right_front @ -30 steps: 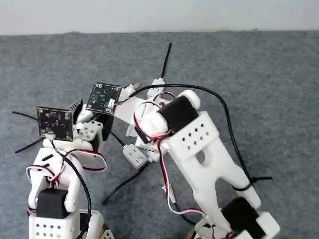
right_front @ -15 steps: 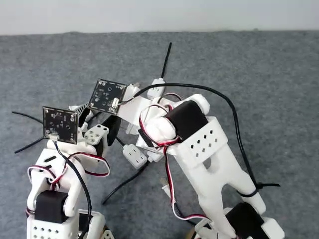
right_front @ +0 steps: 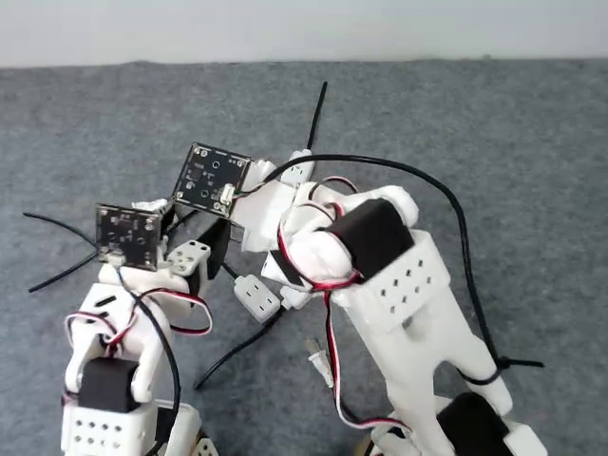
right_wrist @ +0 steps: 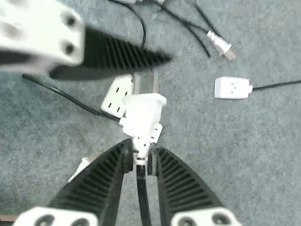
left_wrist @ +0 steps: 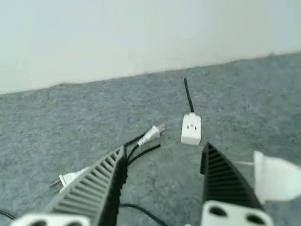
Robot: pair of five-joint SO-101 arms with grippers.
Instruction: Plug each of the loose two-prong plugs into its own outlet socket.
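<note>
Right end effector (right_wrist: 139, 153) is clenched on the rear of a white plug (right_wrist: 142, 115), its two black ribbed fingers pinching the neck where the black cord (right_wrist: 141, 197) leaves it. This plug has a blocky white body and two flat metal prongs (right_wrist: 146, 84). Its long axis runs in line with the fingers, prongs pointing away from the wrist. A white socket (right_wrist: 114, 96) lies on the grey surface (left_wrist: 244, 94) well below the plug's body; they do not touch. Left end effector (left_wrist: 163, 151) is released, fingers spread wide and holding nothing. Beyond it a second socket (left_wrist: 191, 130) lies flat, and a loose plug (left_wrist: 151, 134) lies near it, apart, prongs aimed roughly toward it.
</note>
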